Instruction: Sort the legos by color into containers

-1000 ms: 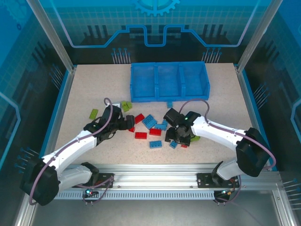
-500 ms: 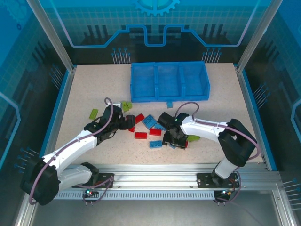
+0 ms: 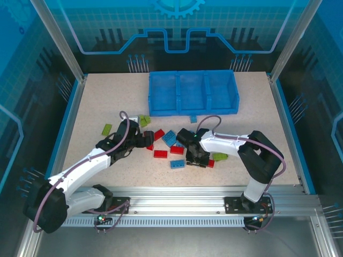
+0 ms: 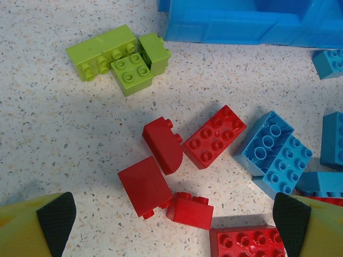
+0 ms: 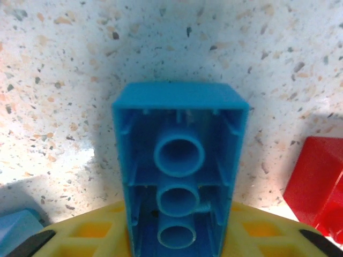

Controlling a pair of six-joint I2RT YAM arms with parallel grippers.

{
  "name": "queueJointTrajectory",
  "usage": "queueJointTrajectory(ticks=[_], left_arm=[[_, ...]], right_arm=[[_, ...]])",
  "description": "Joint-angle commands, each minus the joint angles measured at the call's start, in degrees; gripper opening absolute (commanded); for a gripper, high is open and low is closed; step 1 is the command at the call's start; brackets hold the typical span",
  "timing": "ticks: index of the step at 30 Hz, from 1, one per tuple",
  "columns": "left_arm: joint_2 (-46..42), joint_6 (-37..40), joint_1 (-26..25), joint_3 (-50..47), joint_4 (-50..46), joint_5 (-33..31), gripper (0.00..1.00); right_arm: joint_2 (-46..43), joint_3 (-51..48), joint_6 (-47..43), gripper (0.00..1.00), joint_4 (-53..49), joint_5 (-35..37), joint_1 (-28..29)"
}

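Near centre | right tool (image 5: 179,243) clamped on blue brick (image 5: 179,155) | left tool (image 4: 171,214) wide open over red bricks (image 4: 214,136)

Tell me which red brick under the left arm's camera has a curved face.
The red brick in the middle of the cluster, between the smooth-faced square one and the eight-stud one; the others are boxy.

A blue brick (image 5: 179,160) sits between the yellow halves of my tool (image 5: 174,249), its hollow underside with three round tubes facing me and the speckled desk (image 5: 64,80) behind it. I cannot tell whether I am pinching it. A red brick (image 5: 316,182) lies near it on the right, and a pale blue brick (image 5: 19,227) shows at the lower left.
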Motion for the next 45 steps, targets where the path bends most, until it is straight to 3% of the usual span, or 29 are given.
queueJointTrajectory(ticks=[1,11,14,18,21,25,31,36,40,43,45], left_arm=[[0.2,0.9,-0.4,0.1,0.2,0.1,0.99],[0.1,0.3,-0.5,-0.3,0.1,0.0,0.99],[0.2,0.1,-0.5,-0.3,0.1,0.0,0.99],[0.2,-1.1,-0.9,-0.2,-0.8,-0.1,0.99],[0.1,-2.3,-2.3,-0.2,-1.4,-0.7,0.99],[0.7,-3.9,-5.5,-0.6,-1.3,-1.5,0.99],[3.4,-7.9,-10.7,1.3,-4.2,-4.6,0.99],[5.5,-13.9,-15.6,2.8,-7.6,-5.8,0.99],[7.5,-19.3,-19.4,4.8,-11.5,-5.7,0.99],[9.9,-22.4,-22.9,6.4,-12.7,-5.0,0.99],[12.4,-23.8,-25.3,8.0,-12.9,-4.1,0.99]], right_arm=[[-0.1,2.1,-0.6,0.35,-3.5,3.3,2.3],[-7.7,11.9,-7.6,0.29,-12.1,11.7,2.8],[-9.9,15.2,-15.0,0.3,-11.8,12.4,-2.0],[-10.2,17.7,-25.0,0.3,-7.5,9.2,-14.6],[-7.0,21.2,-32.2,0.28,-3.8,5.2,-23.6],[1.0,29.8,-43.9,0.27,-2.7,4.7,-28.6],[16.5,47.4,-47.0,0.25,-10.0,2.2,-36.5],[25.5,58.3,-47.1,0.27,-15.7,1.2,-39.1],[28.5,60.8,-48.0,0.32,-16.6,2.1,-39.1],[29.3,60.7,-47.8,0.47,-16.7,2.6,-39.2],[29.4,60.2,-47.6,0.51,-17.0,2.4,-39.4]])
